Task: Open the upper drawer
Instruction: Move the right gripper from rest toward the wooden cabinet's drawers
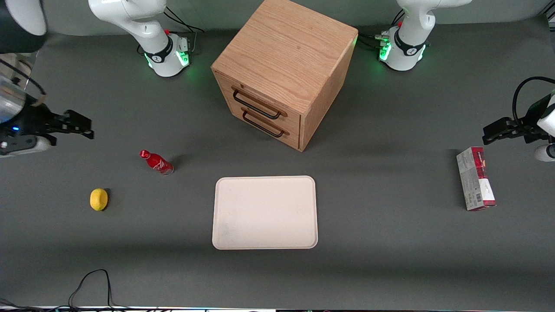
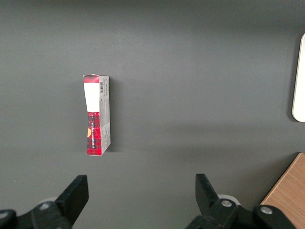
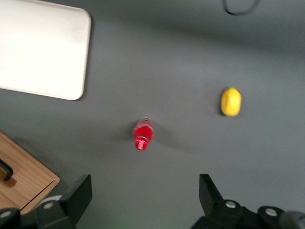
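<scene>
1. Right now my gripper [image 1: 80,125] hangs above the worktop [image 1: 390,268] at the working arm's end, well apart from the cabinet [image 1: 286,65]; its fingers [image 3: 78,193] are spread wide and hold nothing.
2. Cabinet check: the wooden cube stands on the worktop between the two arm bases, turned at an angle, and it's my landmark.
3. Upper drawer [image 1: 256,100]: topmost of the two in the cabinet's face, dark bar handle [image 1: 256,105] across it, sitting flush and closed.
4. Lower drawer [image 1: 265,121] sits directly beneath it, also closed.
5. Red bottle [image 1: 156,161] stands upright, nearer the front camera than the cabinet and off toward my end of the worktop.
6. Lemon [image 1: 99,199] lies further out from the cabinet than the bottle, and nearer the camera.
7. Cream tray [image 1: 264,212] lies flat in front of the cabinet, nearer the camera.
8. Red-and-white box [image 1: 475,178] lies well apart from the cabinet, toward the parked arm's end.
</scene>
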`<state>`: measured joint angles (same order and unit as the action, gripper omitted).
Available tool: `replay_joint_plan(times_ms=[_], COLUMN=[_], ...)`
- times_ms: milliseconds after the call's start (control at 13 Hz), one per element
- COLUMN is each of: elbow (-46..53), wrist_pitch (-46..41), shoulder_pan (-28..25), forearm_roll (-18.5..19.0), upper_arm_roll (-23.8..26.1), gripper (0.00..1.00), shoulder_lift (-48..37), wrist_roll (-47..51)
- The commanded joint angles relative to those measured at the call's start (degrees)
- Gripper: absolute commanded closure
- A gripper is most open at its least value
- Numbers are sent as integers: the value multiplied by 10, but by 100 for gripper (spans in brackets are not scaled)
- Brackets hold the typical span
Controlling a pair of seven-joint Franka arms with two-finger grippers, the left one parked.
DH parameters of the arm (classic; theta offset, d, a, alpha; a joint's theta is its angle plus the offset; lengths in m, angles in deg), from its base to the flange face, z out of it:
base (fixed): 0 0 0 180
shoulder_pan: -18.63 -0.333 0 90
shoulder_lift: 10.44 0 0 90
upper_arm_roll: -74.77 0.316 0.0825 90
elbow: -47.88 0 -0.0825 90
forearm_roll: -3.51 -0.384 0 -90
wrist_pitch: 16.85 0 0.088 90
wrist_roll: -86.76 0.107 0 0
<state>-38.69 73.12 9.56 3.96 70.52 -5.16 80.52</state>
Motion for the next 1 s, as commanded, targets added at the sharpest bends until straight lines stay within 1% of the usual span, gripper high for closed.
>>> replay_joint_plan(times_ms=[0,154,231,462,692,769,923], elbow=[78,97,97,96,84,77,66], wrist_pitch=[-10,-8,-5,-4,-1,1,2], shoulder_pan=[-57,-101,-116,-124,-127,-138,-167], forearm_roll=[-7,-8,-8,-7,-6,-5,-4], upper_arm_roll=[-2,4,16,97,156,161,160], gripper=[0,0,0,0,0,0,0], shoulder_lift=[71,102,110,126,131,128,120], wrist_roll=[-21,-22,-22,-24,-39,-74,-86])
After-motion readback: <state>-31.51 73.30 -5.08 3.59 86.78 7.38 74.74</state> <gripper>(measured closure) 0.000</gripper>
